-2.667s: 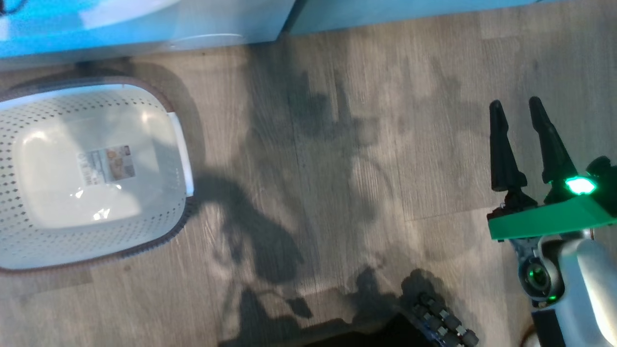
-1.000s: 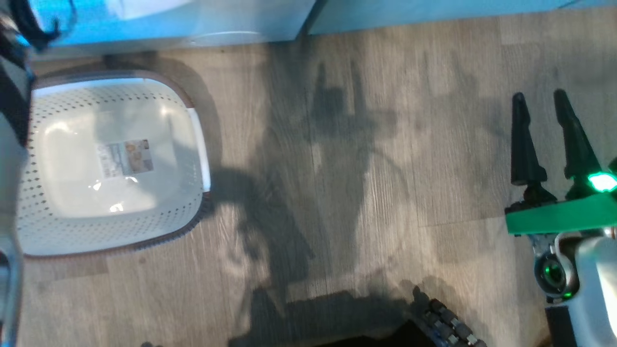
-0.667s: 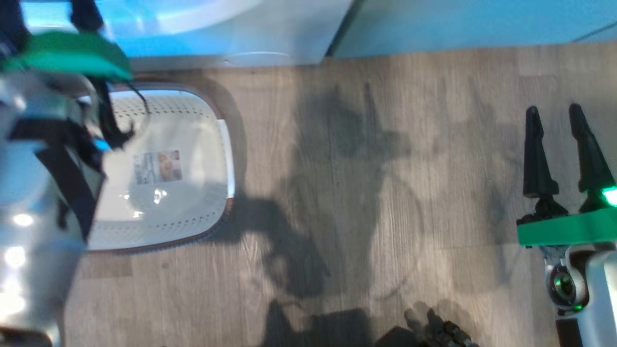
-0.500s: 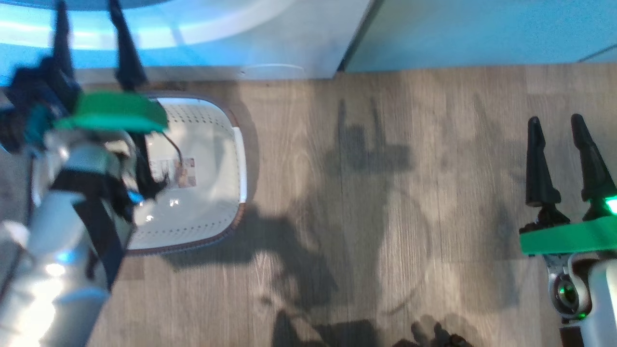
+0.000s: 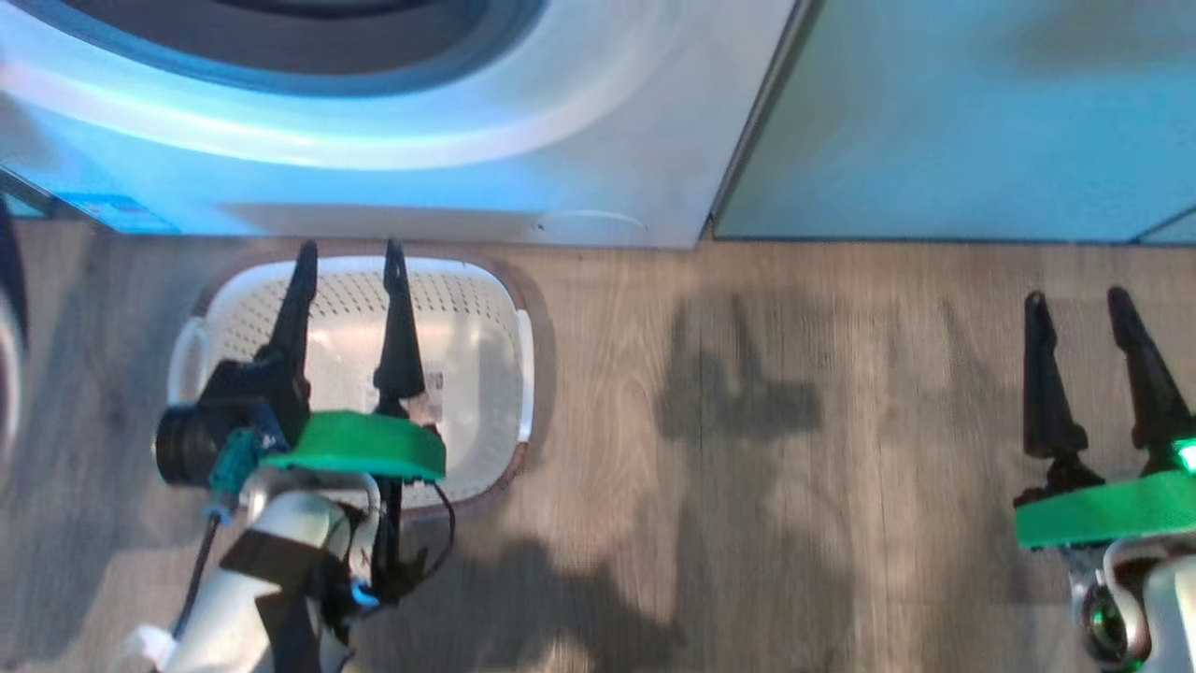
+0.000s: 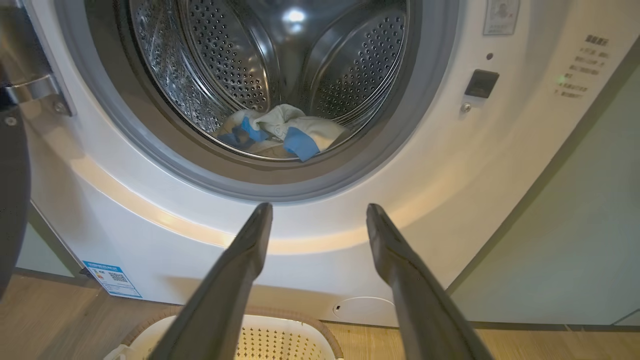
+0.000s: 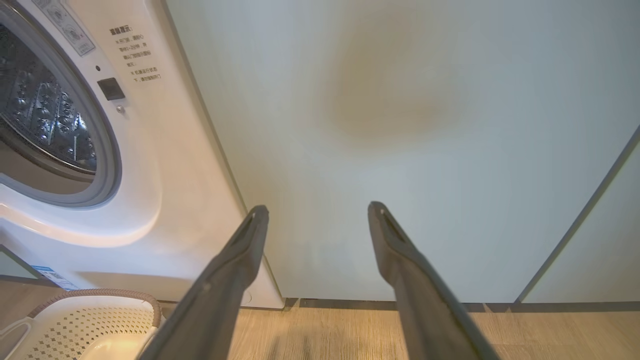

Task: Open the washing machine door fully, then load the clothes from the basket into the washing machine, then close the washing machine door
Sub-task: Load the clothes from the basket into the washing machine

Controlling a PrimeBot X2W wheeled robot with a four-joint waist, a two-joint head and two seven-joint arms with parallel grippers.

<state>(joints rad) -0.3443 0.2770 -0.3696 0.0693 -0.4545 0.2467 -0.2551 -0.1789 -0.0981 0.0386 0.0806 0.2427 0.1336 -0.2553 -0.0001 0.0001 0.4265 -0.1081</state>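
Observation:
The washing machine (image 6: 450,165) stands with its steel drum exposed, and the clothes (image 6: 280,131), pale fabric with blue pieces, lie inside on the drum floor. The washing machine door (image 6: 10,190) is swung open at the left edge, its black rim showing. The basket (image 5: 476,318) sits on the floor right in front of the machine, with nothing in it but a paper label. My left gripper (image 5: 348,266) hovers above the basket, open and holding nothing, pointing at the machine (image 6: 318,207). My right gripper (image 5: 1074,301) is open and holding nothing at the right, facing a cabinet panel (image 7: 315,207).
Pale green cabinet panels (image 7: 425,125) stand right of the machine. A blue sticker (image 6: 111,279) and a round white flap (image 6: 364,307) mark the machine's lower front. Wood-look floor (image 5: 794,514) stretches between the basket and my right gripper.
The head camera has swung up and left, bringing the machine front into view. My left arm has come in from the left and now hangs over the basket. The right gripper has risen a little and turned.

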